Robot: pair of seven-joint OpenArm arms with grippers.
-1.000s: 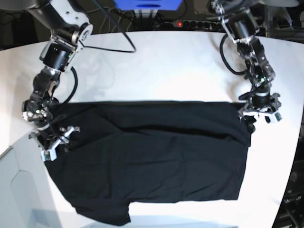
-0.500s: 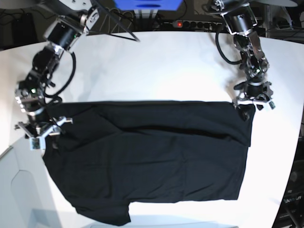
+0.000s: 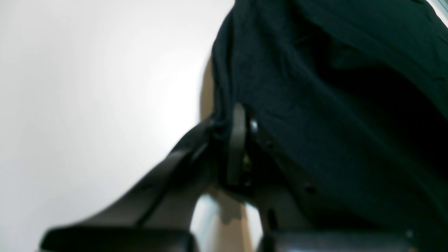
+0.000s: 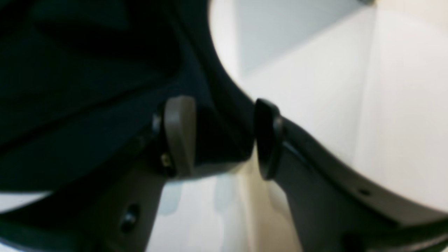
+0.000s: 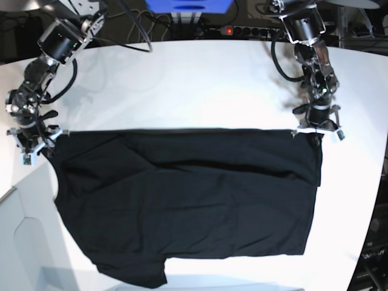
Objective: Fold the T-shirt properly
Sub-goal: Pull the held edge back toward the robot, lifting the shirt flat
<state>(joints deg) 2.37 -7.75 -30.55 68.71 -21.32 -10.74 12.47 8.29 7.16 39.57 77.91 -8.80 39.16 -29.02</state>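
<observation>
While the left gripper (image 5: 314, 134) pinches the T-shirt (image 5: 194, 200) edge, the right gripper (image 4: 224, 140) straddles its corner, spread.

A robotics laboratory bench is showing here: two black cabled robot arms (image 5: 312, 48) are standing over a plain white table (image 5: 200, 85), while a power strip (image 5: 242, 30) with a glowing red switch and tangled cables (image 5: 145, 36) are lying behind it.

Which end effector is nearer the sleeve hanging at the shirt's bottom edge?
Right. The right end effector sits at the T-shirt's far corner on the sleeve's side; the left end effector holds the opposite far corner.
</observation>
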